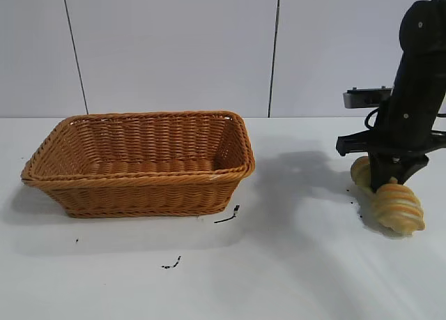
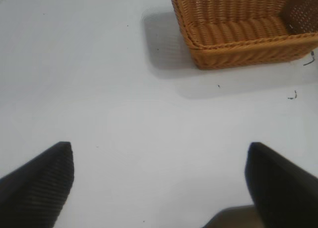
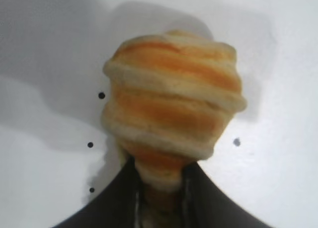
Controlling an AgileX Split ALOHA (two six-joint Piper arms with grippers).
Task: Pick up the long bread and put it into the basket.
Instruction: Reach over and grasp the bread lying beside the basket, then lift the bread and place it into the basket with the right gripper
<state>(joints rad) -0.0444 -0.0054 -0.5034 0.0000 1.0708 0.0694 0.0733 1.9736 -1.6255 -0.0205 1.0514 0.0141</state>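
Nearest to us on the white desk [image 1: 209, 278] lie a few small dark specks [image 1: 171, 263], in front of the basket and toward the desk's front edge.

At the desk's right edge we see the right arm [image 1: 417, 90] reaching steeply down, its black wrist tilted a little from vertical. The right gripper [image 1: 390, 187] has its fingers [image 3: 117, 200] drawn narrow onto the long bread [image 1: 394, 203], pinching it across its middle. The loaf hangs slanted in that grip, its nearer end lower and toward the front, its farther end showing behind the fingers. In the right wrist view the bread [image 3: 171, 106] juts out beyond the two dark fingers with its pale and orange ridges running across it, and its shadow falls on the desk below. We cannot tell whether the lower end touches the desk.

The left gripper [image 2: 159, 186] shows only in its own wrist view, where the two dark fingers [image 2: 37, 181] stand wide apart over bare desk, holding nothing, well apart from the basket.

Farther back, toward the left side of the desk, sits the basket [image 1: 139, 168], a woven orange-brown rectangle with flared sides. Its inside holds nothing that we can see. The bread is well apart from it, off to its right.
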